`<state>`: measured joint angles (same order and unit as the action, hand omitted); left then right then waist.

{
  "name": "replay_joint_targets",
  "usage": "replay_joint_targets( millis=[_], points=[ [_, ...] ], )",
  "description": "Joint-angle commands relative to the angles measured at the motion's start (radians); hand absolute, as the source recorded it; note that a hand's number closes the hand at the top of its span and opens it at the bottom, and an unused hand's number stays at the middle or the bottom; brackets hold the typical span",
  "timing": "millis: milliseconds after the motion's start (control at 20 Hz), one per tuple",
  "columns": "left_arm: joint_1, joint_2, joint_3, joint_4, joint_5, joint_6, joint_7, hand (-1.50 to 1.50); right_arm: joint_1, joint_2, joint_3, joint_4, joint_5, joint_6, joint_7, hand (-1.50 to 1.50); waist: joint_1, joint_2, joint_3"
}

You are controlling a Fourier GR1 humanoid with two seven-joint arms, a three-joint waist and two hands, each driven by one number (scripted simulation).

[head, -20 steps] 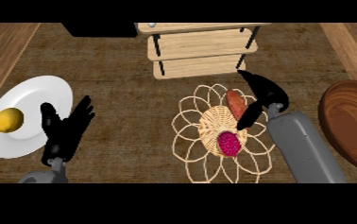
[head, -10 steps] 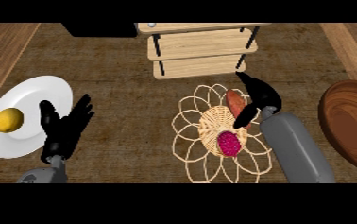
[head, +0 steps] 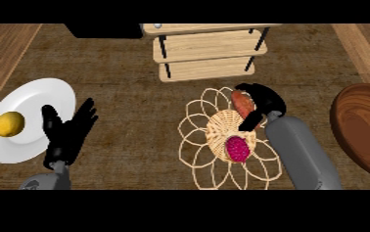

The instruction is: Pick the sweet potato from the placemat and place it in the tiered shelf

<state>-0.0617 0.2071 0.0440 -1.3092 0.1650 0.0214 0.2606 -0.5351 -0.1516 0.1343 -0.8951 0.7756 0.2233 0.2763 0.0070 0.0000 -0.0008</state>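
The orange-brown sweet potato (head: pixel 241 106) lies on the upper right part of the woven, flower-shaped placemat (head: pixel 204 112). My right hand (head: pixel 265 100) sits over it from the right. Its fingers curl round the potato's far end and its thumb reaches down along the potato's side, hiding part of it. The light wooden tiered shelf (head: pixel 207 50) stands behind the placemat, at the top centre. My left hand (head: pixel 68 132) rests open at the lower left, fingers up, beside a white plate.
A magenta vegetable (head: pixel 237 148) lies on the placemat's woven centre, just below the potato. The white plate (head: pixel 45 99) at the left holds a yellow fruit (head: pixel 10 124). A dark brown wooden round (head: pixel 353 121) sits at the right edge.
My right hand's fingers have curled down and closed round the sweet potato's far end. The left hand has not moved.
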Motion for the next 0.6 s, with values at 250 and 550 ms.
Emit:
replay_joint_targets(
  millis=[250,550],
  points=[
    [0.009,0.033,0.031,-0.063,0.025,-0.034,0.064,0.0,0.044,0.014,0.051,-0.002,0.015,0.055,-0.142,1.5,-0.002,-0.001,0.001],
    [0.031,0.015,0.032,-0.075,0.021,-0.032,0.064,0.0,0.064,0.028,0.045,-0.165,0.0,0.047,-0.159,1.5,-0.007,-0.003,0.001]
  ],
)
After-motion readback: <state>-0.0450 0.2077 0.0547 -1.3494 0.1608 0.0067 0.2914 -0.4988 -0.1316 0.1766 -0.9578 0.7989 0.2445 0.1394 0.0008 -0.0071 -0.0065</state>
